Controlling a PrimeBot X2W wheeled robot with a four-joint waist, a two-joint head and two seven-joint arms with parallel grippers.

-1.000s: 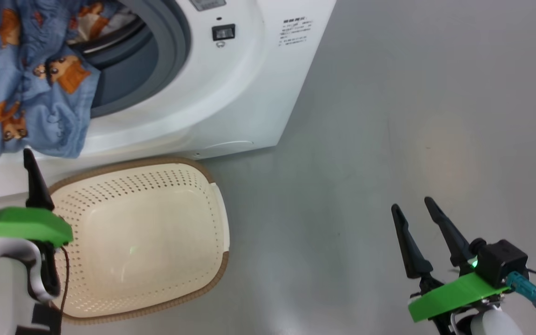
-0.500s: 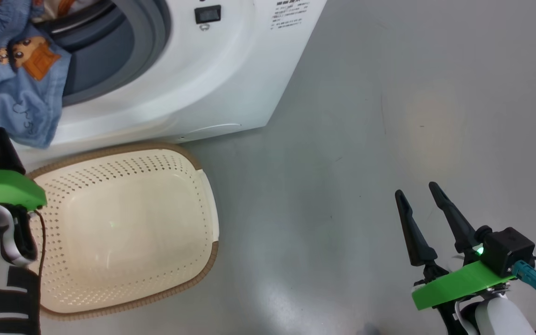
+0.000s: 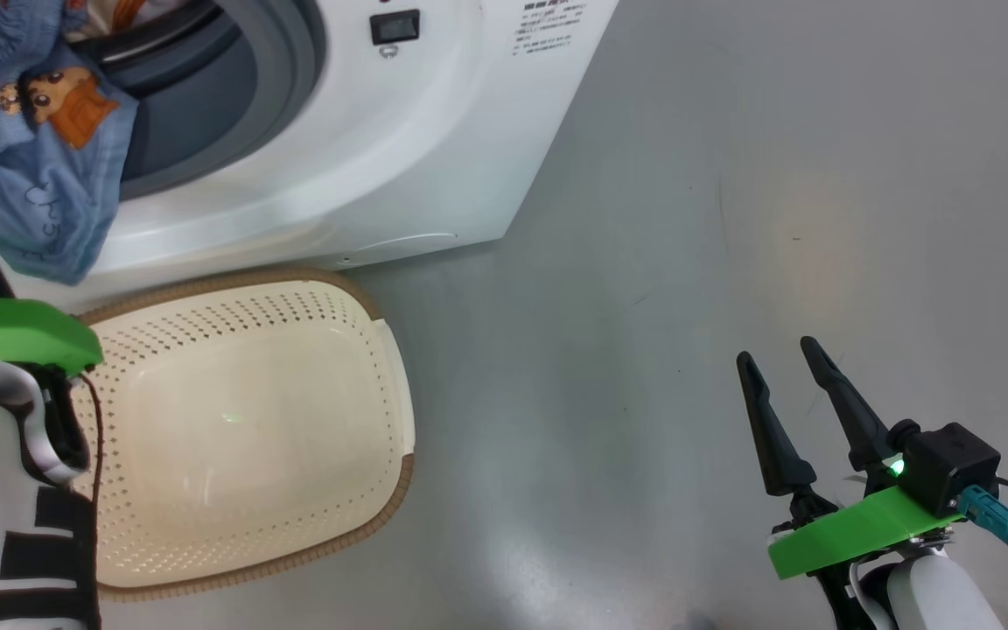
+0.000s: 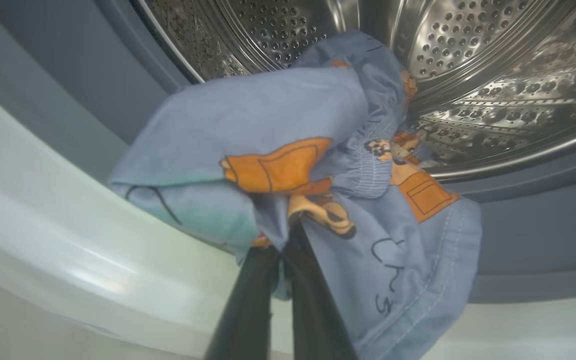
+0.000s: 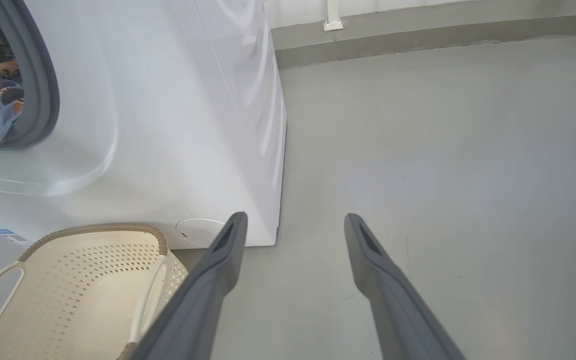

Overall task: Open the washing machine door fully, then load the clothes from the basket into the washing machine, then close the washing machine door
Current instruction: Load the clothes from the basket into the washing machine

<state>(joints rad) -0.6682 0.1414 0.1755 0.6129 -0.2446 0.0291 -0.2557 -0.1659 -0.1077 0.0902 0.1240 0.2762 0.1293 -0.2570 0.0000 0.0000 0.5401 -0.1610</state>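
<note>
Basket [image 3: 399,490] empty below the washing machine [image 3: 434,131]; my left gripper [image 4: 288,235] clamps the clothes [image 4: 268,115] hanging from its mouth, right gripper [image 3: 775,350] gaping idle. Push in, then close the door.

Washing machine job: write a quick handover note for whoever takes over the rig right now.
Left gripper: shut on the clothes at the drum mouth.
Right gripper: open, idle above the floor.
The clothes lie partly in the drum, a flap hanging over the seal. The basket is by the washing machine, no clothes seen in it.
Done: basket unloaded.
Left: push the clothes fully in, let go, close the door.
</note>
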